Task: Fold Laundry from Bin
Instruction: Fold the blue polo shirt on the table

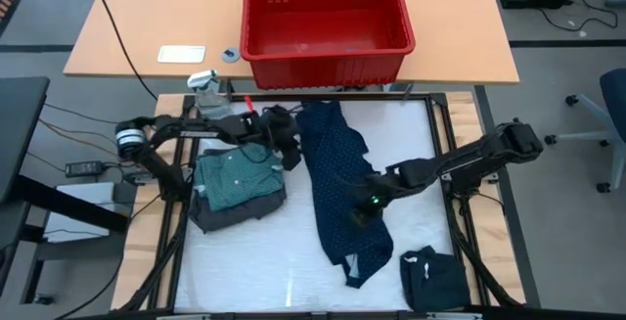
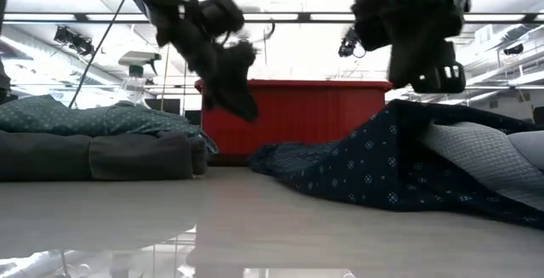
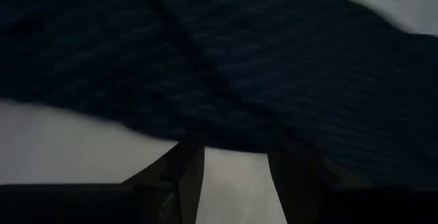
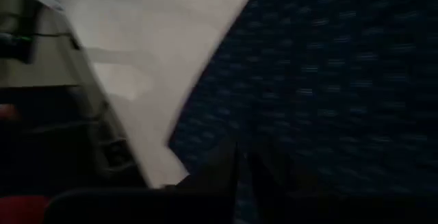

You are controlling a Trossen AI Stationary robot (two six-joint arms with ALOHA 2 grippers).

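On the white counter [image 1: 245, 261], mid-field: navy dotted soft garment [image 1: 342, 193], long, rumpled, lengthwise. My right claw [image 1: 364, 208] looks nearly shut but empty, above its lower middle; my left claw [image 1: 290, 152], fingers parted, hangs at its upper edge. I should lift slowly, spreading cloth evenly, wrinkle-free

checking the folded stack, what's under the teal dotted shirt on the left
A folded dark grey piece lies under the teal dotted shirt, its edge showing along the near side. Whether anything else is beneath that piece is covered, so it cannot be told.
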